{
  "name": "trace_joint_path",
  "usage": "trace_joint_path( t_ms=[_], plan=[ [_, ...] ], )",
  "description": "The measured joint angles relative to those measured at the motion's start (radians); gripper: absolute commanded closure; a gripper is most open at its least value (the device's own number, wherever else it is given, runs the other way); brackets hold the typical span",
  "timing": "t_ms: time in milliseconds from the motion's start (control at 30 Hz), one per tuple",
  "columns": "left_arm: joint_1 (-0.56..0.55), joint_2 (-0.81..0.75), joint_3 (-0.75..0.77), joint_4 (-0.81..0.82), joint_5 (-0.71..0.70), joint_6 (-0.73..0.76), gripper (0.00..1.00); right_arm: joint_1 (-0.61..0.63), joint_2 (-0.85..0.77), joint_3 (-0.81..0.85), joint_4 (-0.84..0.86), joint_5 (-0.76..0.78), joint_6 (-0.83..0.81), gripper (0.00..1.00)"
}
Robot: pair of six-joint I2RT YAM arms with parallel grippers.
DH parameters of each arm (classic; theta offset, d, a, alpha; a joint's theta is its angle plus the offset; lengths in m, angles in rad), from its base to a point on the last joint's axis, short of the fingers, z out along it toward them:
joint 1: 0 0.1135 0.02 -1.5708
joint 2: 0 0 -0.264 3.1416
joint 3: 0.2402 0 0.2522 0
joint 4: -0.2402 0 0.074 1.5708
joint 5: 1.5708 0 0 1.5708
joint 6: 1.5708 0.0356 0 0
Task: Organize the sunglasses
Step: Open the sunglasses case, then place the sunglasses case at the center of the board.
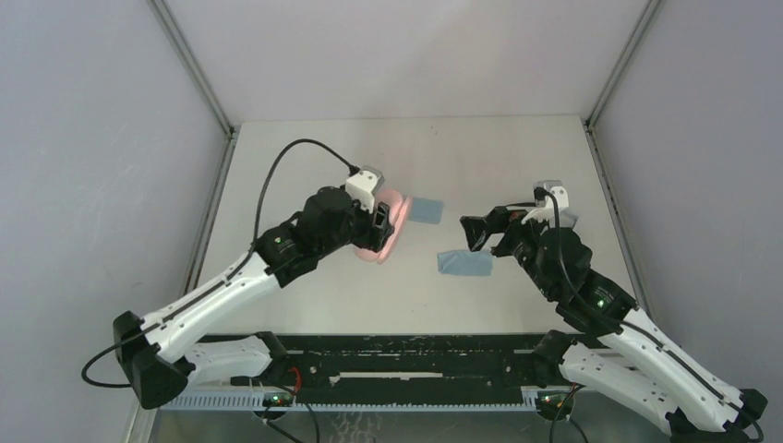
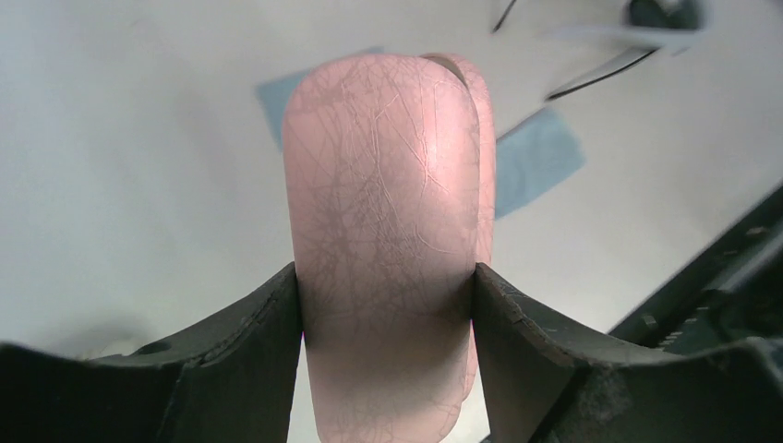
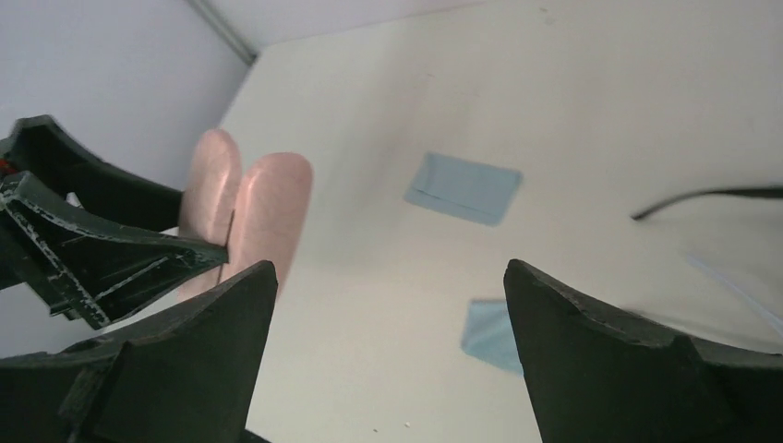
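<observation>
Top view: left fingers (image 1: 379,224) are clamped across the pink case (image 1: 397,226), left of centre on the counter (image 1: 369,305). 2 blue cloths lie to its right: far cloth (image 1: 426,209) just beside the case, near cloth (image 1: 464,264) under the right arm's reach. Right fingers (image 1: 474,231) hover between the 2 cloths, pointing left at the case. Can't pick out the sunglasses with confidence from here.

Left wrist view: both fingers press the case's 2 long sides in a firm mid-width grip. A 2nd pink shell edge shows behind on the right with a dark gap, so the lid looks ajar. Whether the case is lifted off the counter, can't tell. Thin dark lines at top right are too blurred to name.

Right wrist view: fingers spread wide with nothing between them. Only the 2 slim black temple arms of the sunglasses (image 3: 711,194) show, at the right edge; the rest is out of frame. The case's 2 pink halves sit far left.

Step, as I judge it: case held ready, glasses not yet in it. Next move: right fingers pick up the sunglasses, gripping the frame rather than the thin temple, and line them up with the case's opening.
</observation>
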Motion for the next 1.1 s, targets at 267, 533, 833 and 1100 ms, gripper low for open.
trace_joint_path(
  t_ms=[267,533,833,1100],
  plan=[
    [-0.071,0.193,0.061,-0.173,-0.278,0.053,1.0,-0.022,-0.07,-0.035,-0.192,0.164,0.084,0.08],
    [-0.101,0.384,0.062,-0.239,-0.508,0.049,1.0,-0.06,-0.113,-0.048,-0.288,0.219,0.148,0.08],
    [-0.166,0.519,0.071,-0.246,-0.668,0.048,0.81,-0.085,-0.15,-0.063,-0.325,0.219,0.159,0.08],
    [-0.206,0.601,0.079,-0.246,-0.721,0.048,0.71,-0.085,-0.162,-0.072,-0.349,0.211,0.164,0.08]
  ],
)
